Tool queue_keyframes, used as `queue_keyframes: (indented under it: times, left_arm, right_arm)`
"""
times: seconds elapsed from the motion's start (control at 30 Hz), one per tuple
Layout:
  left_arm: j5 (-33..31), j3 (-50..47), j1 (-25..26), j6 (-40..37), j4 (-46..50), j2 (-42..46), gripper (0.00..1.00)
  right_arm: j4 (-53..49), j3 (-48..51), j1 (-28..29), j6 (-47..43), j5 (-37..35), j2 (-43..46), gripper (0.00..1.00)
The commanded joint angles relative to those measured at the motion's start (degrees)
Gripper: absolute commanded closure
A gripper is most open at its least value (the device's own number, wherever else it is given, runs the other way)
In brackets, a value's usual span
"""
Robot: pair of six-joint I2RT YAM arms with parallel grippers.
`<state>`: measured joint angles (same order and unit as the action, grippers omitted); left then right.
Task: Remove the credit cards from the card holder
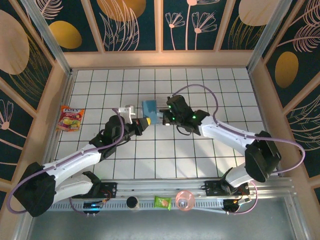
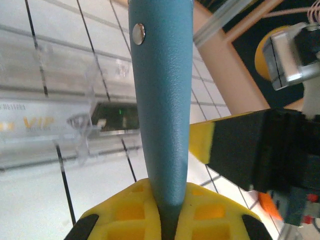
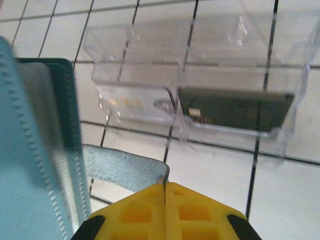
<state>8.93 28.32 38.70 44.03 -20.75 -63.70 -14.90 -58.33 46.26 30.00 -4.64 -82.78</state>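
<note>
1. The card holder (image 1: 149, 107) is held on edge above the middle of the table (image 1: 165, 155), its lower edge clamped between the fingers of the left gripper (image 2: 167, 215).
2. The pads of the right gripper (image 3: 164, 212) are pressed together. The corner of the holder's tab (image 3: 125, 170) appears to be nipped at their tips, though blur leaves this uncertain.
3. The tab should be drawn slowly away from the left clamp, so that the holder is opened, not dragged free.
4. Whether credit cards sit in the pockets cannot be told.
5. White gridded tiles lie below. A clear tray (image 3: 150, 50) rests just beyond the holder, and a snack packet (image 1: 70, 118) lies near the left wall. Patterned panels enclose the table.
</note>
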Motion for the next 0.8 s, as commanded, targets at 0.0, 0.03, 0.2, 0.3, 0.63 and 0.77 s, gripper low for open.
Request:
queue_keyframes:
  times: [0.0, 0.03, 0.2, 0.3, 0.63, 0.77]
  left_arm:
    - [5.7, -3.1, 0.0, 4.2, 0.4, -2.0, 1.00]
    - [6.5, -4.0, 0.1, 4.9, 0.3, -2.6, 1.00]
    - [9.7, -6.1, 0.5, 8.0, 1.9, -6.7, 1.00]
    - [12.3, -6.3, 0.7, 10.2, 1.9, -11.6, 1.00]
    - [14.1, -7.8, 2.4, 14.4, -0.4, -22.6, 0.77]
    - [11.6, -7.5, 2.4, 14.3, 2.4, -19.0, 0.53]
  right_arm:
    - [2.5, 6.3, 0.0, 2.9, 5.4, 4.1, 1.00]
    - [3.1, 8.5, 0.2, 3.9, 6.0, 4.7, 1.00]
    - [6.6, 17.2, 1.7, 7.1, 7.0, 7.0, 1.00]
    - [7.8, 19.7, 2.6, 7.7, 6.9, 6.9, 1.00]
    - [9.7, 22.6, 4.1, 7.9, 6.7, 5.2, 1.00]
    - [8.6, 21.6, 4.2, 7.0, 7.2, 5.5, 1.00]
